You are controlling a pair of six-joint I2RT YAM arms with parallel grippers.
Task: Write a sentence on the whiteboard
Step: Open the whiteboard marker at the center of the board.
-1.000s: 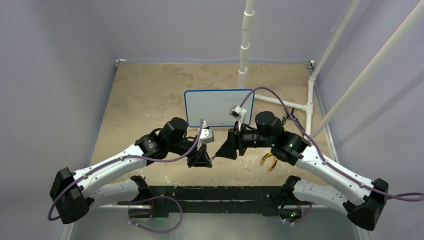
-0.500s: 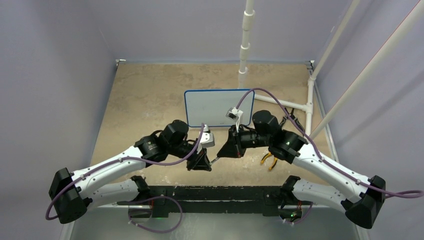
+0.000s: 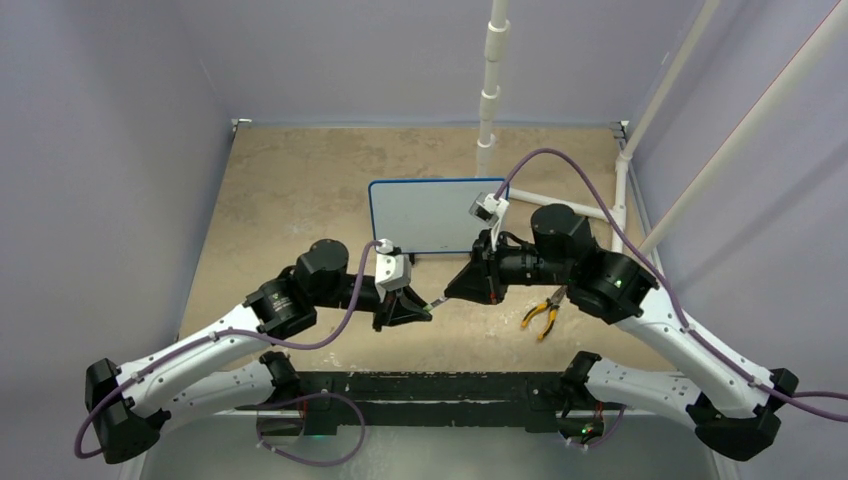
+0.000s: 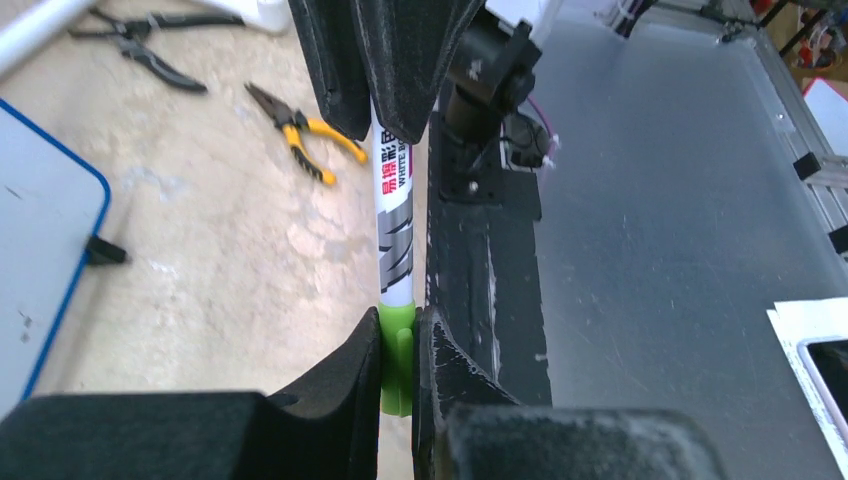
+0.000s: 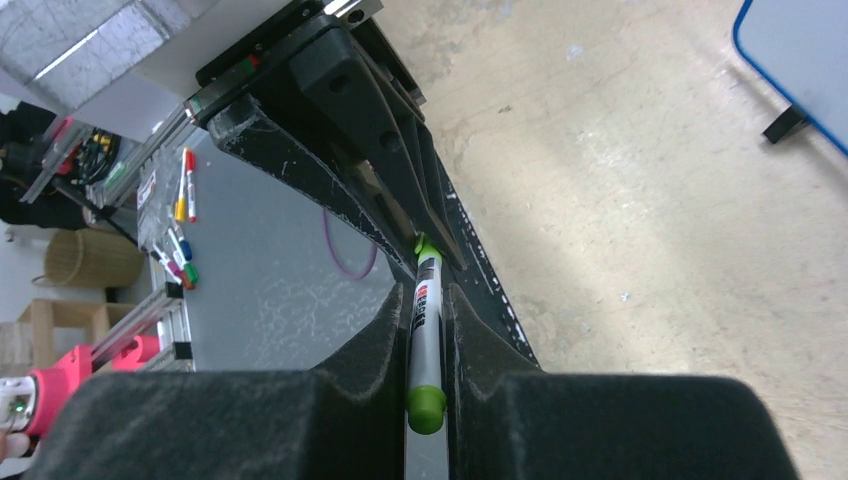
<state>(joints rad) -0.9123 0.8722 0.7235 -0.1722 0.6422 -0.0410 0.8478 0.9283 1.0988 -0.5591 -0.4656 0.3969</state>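
One whiteboard [image 3: 430,215], one marker [image 4: 397,230]

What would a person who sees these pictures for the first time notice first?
A green-capped marker is held between both arms: left fingers clamp its cap, right fingers its barrel. Just behind stands the blue-framed whiteboard; yellow-handled pliers lie to its right, nearer the arms.
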